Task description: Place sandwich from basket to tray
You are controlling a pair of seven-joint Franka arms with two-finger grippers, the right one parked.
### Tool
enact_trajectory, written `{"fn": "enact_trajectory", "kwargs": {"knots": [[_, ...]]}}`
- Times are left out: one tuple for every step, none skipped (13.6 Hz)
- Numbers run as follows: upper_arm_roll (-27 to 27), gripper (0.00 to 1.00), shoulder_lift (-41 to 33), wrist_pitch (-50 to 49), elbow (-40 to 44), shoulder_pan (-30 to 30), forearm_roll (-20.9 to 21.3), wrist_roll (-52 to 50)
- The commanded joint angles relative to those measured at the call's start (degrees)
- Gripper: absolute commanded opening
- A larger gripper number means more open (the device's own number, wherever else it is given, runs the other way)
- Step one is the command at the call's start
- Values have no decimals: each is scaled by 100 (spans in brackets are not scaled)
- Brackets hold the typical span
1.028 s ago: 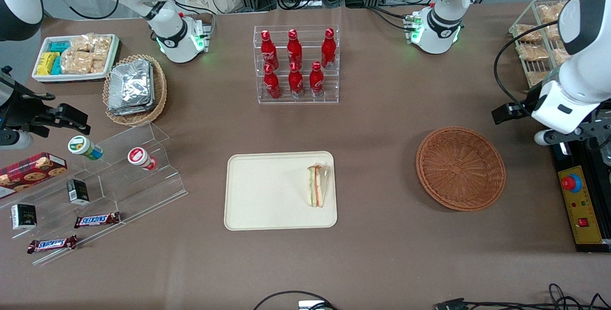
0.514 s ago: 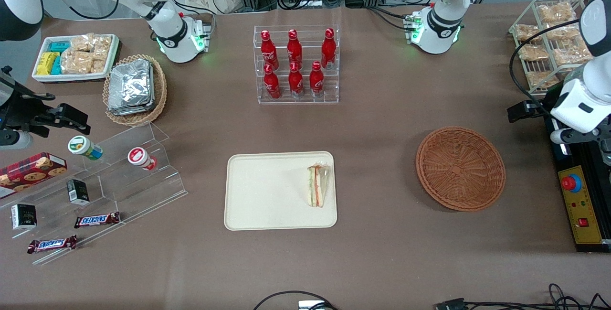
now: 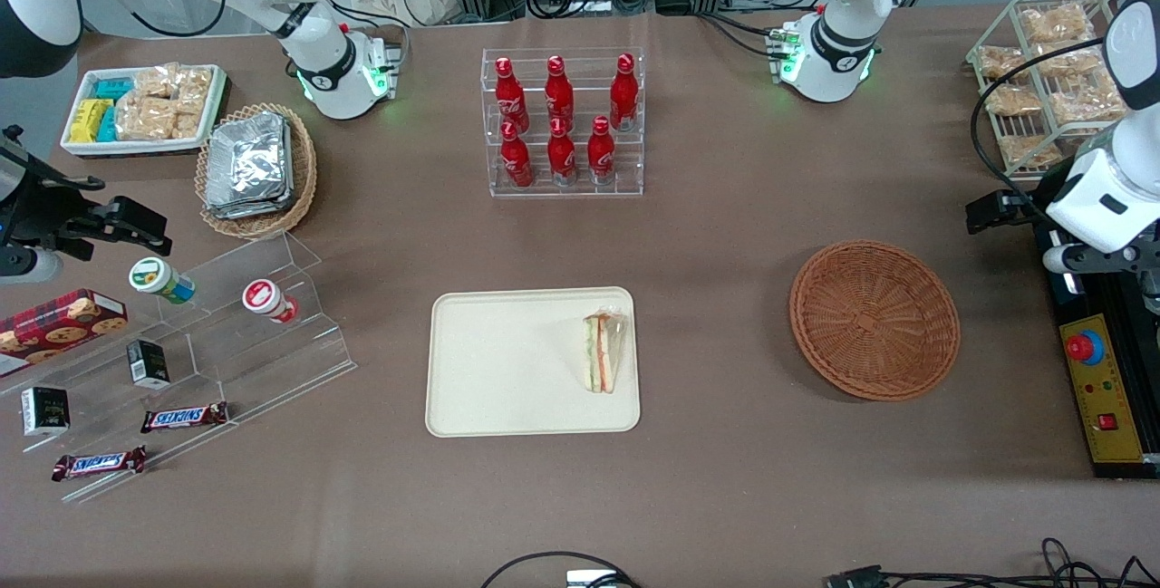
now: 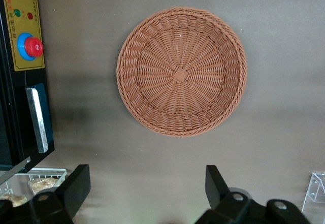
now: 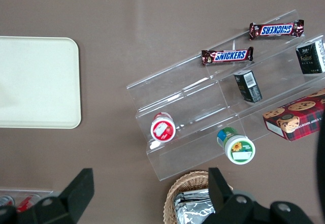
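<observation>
The sandwich (image 3: 605, 352), a wrapped wedge with green and orange filling, lies on the cream tray (image 3: 507, 361) near the tray's edge that faces the basket. The reddish-brown wicker basket (image 3: 874, 319) holds nothing, as the left wrist view also shows (image 4: 181, 71). My left gripper (image 4: 147, 176) hangs open and holds nothing, high over bare table beside the basket, toward the working arm's end. Its wrist (image 3: 1092, 203) shows above the control box. A corner of the tray (image 5: 35, 82) appears in the right wrist view.
A clear rack of red bottles (image 3: 562, 121) stands farther from the front camera than the tray. A yellow control box with a red button (image 3: 1101, 389) and a wire rack of snack packs (image 3: 1042, 72) flank the basket. An acrylic stand with snacks (image 3: 227, 343) sits toward the parked arm's end.
The left arm has drawn away from the basket toward its own end of the table, most of it before half a second ago. Sandwich, tray and basket have not moved.
</observation>
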Motion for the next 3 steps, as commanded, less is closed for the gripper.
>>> {"fn": "enact_trajectory", "kwargs": {"knots": [[419, 100, 218, -77, 390, -536, -50, 1], [402, 100, 288, -77, 435, -562, -50, -8], [367, 100, 359, -68, 487, -562, -50, -8]]}}
